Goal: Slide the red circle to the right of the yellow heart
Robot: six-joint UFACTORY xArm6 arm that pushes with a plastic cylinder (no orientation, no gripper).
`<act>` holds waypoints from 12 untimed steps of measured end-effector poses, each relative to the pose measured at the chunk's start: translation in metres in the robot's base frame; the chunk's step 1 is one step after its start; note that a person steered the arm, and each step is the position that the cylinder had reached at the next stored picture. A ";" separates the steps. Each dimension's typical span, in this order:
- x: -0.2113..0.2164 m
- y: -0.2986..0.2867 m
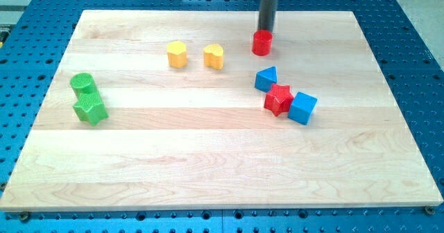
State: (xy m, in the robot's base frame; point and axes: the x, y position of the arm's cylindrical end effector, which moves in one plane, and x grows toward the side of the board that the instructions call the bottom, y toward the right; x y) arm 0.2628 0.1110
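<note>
The red circle [261,44] stands near the view's top, right of centre. The yellow heart [214,56] lies to its left and slightly lower, with a clear gap between them. A yellow hexagon [177,54] sits left of the heart. My rod comes down from the top edge, and my tip [266,30] sits right at the red circle's upper edge, touching or nearly touching it.
A blue triangle [266,78], a red star [279,99] and a blue cube [302,108] cluster below the red circle. A green circle [82,83] and a green star [90,109] sit together at the view's left. The wooden board [208,170] rests on a blue perforated table.
</note>
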 end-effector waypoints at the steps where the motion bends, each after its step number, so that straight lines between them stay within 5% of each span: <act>1: 0.024 0.005; 3: 0.054 -0.012; 5: -0.005 -0.015; 12: 0.050 -0.034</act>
State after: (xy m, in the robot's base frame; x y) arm 0.3128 0.0774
